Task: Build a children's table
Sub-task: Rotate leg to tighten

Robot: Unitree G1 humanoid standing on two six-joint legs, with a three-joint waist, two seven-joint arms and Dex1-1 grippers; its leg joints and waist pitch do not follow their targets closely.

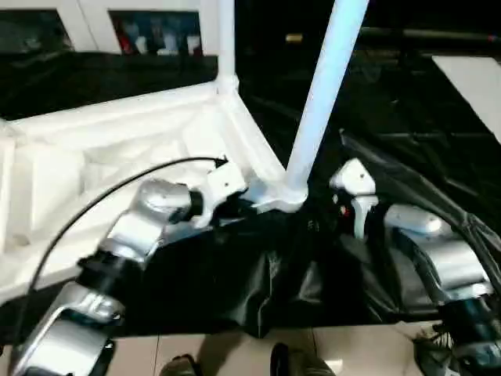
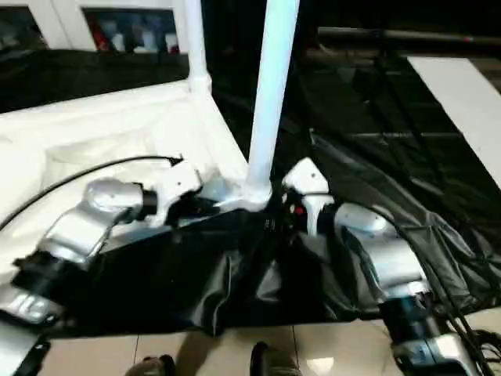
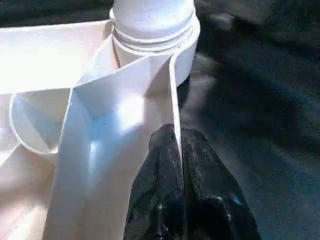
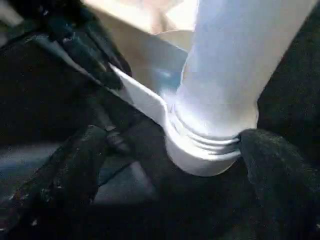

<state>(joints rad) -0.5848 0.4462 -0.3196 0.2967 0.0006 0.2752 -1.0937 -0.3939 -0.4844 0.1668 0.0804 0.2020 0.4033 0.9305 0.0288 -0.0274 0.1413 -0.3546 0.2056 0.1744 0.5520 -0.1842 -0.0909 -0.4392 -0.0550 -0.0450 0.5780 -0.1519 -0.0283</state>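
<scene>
1. The table top (image 1: 117, 149) is laid upside down on a black sheet (image 1: 235, 290), its ribbed underside turned upward; it is taken here as the landmark.
2. Two legs are seen standing in its corner sockets: a far leg (image 1: 225, 39) at the far corner, and a near leg (image 1: 325, 94) at the corner nearest the robot. The near leg is seen leaning slightly, and threads are still exposed above the socket rim (image 3: 187, 47), so it is judged not fully screwed home.
3. The other two corners cannot be seen, so two legs at least are judged placed, and as many as two may be left.
4. The left gripper (image 3: 179, 150) is pressed together on the thin edge wall of the table top, just beside the near socket, steadying it.
5. The right gripper (image 4: 165, 170) is spread, one finger (image 4: 75, 170) on either side of the socket at the near leg's base; no firm grasp is evident.
6. A white cabinet (image 1: 141, 23) is seen beyond the far edge of the table top.
</scene>
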